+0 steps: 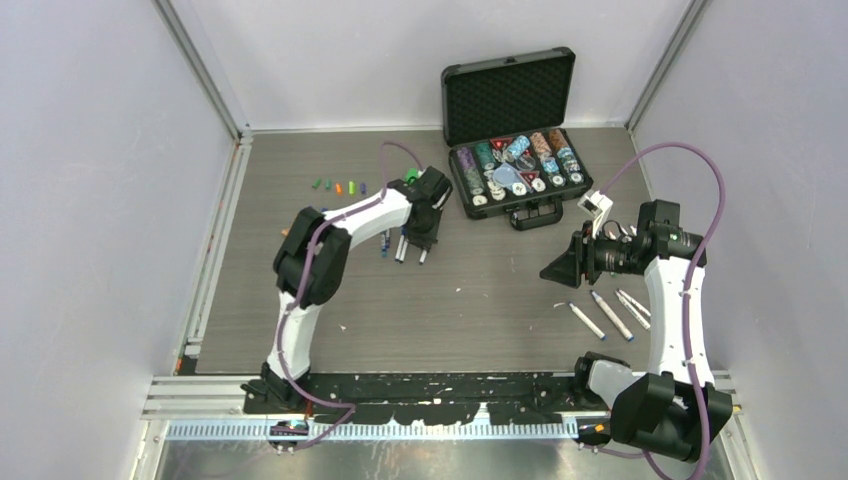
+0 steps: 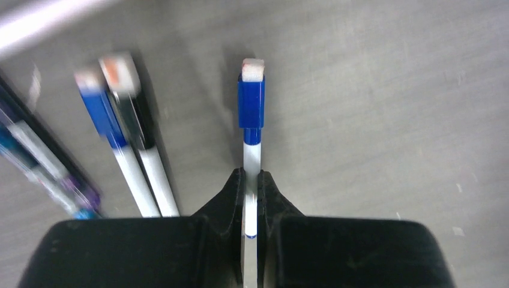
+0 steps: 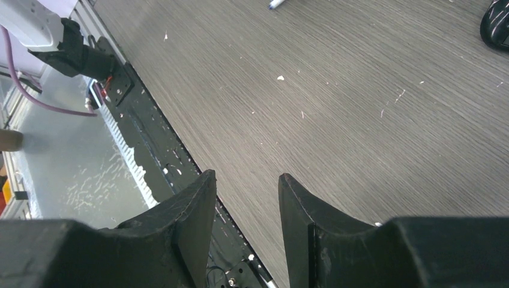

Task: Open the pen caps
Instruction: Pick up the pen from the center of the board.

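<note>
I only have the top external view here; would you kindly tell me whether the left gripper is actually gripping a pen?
Observer: Yes. The left wrist view shows the left gripper shut on a pen, clamped on its white barrel.
Operator: Is that pen capped?
Observer: Yes, its blue cap is on, pointing away from the fingers.
Operator: And the right gripper?
Observer: The right gripper is open with nothing between its fingers, above the table.
</note>
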Controlling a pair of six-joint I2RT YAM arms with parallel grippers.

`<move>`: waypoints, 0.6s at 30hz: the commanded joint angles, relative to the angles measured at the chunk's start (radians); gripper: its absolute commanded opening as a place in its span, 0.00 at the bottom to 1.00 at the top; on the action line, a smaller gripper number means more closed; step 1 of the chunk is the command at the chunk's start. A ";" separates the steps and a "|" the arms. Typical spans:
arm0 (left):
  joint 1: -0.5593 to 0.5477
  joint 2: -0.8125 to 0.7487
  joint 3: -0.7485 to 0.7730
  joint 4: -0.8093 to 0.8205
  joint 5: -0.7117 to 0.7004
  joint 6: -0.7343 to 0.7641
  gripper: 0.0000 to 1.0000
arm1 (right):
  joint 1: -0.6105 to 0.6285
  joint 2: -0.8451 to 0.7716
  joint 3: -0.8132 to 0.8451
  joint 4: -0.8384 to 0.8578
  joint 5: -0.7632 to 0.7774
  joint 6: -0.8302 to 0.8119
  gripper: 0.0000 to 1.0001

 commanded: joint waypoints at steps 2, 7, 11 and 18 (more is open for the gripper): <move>-0.019 -0.309 -0.248 0.254 0.177 -0.124 0.00 | 0.022 -0.009 -0.006 0.016 -0.043 -0.001 0.48; -0.037 -0.525 -0.593 0.762 0.397 -0.359 0.00 | 0.083 0.008 -0.038 0.046 -0.089 0.009 0.48; -0.122 -0.592 -0.773 1.163 0.380 -0.535 0.00 | 0.111 0.022 -0.064 0.115 -0.181 0.082 0.48; -0.247 -0.548 -0.794 1.490 0.283 -0.644 0.00 | 0.145 0.083 -0.061 0.140 -0.308 0.130 0.48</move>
